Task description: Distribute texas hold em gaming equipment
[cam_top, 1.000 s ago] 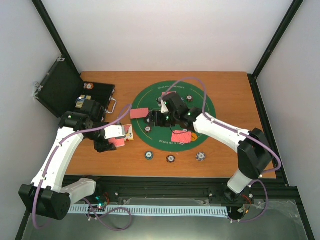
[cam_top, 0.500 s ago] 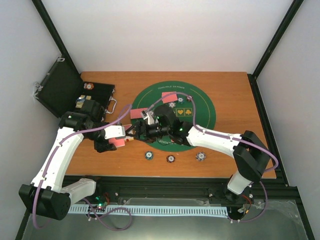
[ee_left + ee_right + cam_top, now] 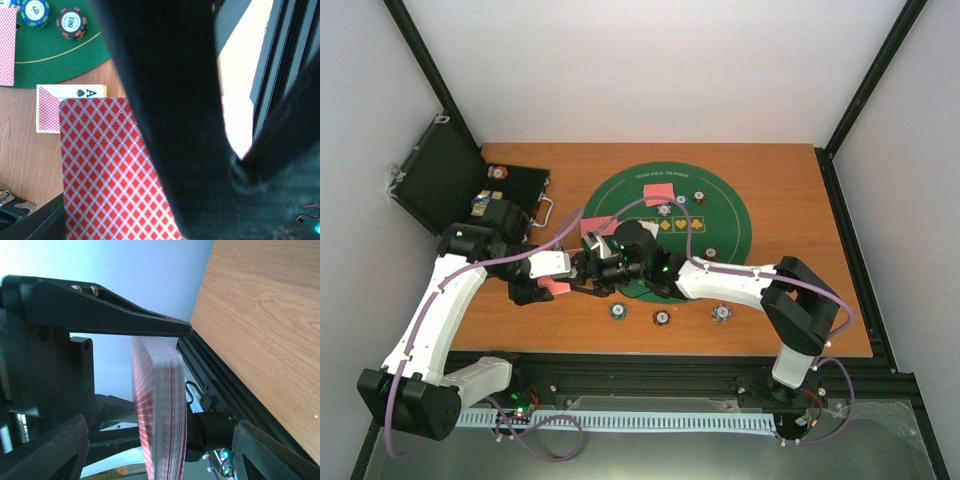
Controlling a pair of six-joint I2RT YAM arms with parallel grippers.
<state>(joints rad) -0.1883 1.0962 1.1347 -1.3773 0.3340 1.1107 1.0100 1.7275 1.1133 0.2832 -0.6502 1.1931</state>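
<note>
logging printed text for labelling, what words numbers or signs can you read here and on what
"100": dark chip on the green mat.
"50": blue chip beside it.
"A" with a spade sign: yellow-edged box on the wood.
Green mat's lettering in the top view: too blurred to read.

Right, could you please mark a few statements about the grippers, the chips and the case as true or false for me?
1. The left gripper is shut on the red-backed deck. True.
2. The right gripper is shut. False: its jaws stand open around the deck.
3. Three poker chips lie on bare wood in front of the green mat. True.
4. The black case is closed. False: its lid stands open.
</note>
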